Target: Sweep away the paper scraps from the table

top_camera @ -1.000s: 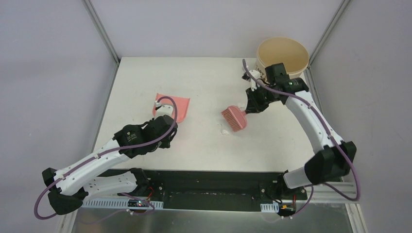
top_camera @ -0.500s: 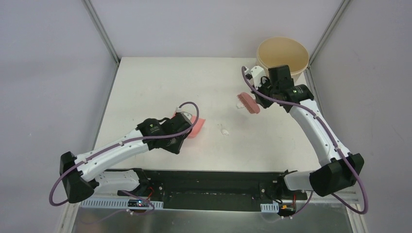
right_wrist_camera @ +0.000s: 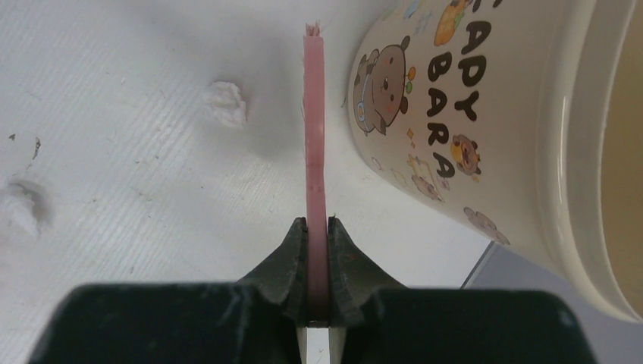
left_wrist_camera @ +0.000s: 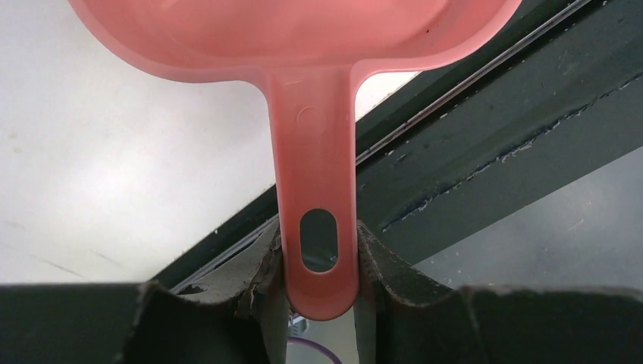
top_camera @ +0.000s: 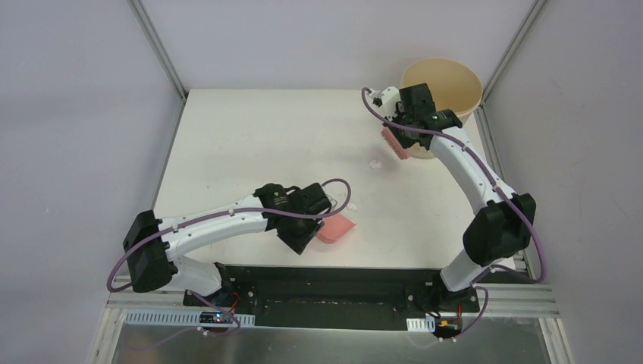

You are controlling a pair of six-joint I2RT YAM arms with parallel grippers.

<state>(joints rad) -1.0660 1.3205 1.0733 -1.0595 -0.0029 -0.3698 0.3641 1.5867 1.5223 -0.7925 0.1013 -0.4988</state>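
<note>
Left jaws pinch pink plastic dustpan by its handle at white bench front edge. Right jaws clamp thin pink brush beside beige printed bucket. White paper scraps lie mid-bench, between the tools. Best: pan lip flat near scraps, brush low behind them. Only top view shows spacing; only wrist views show grips.

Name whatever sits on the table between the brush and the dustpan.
Two small white paper scraps lie on the table, one near the brush and one near the dustpan. The top view shows them.
</note>
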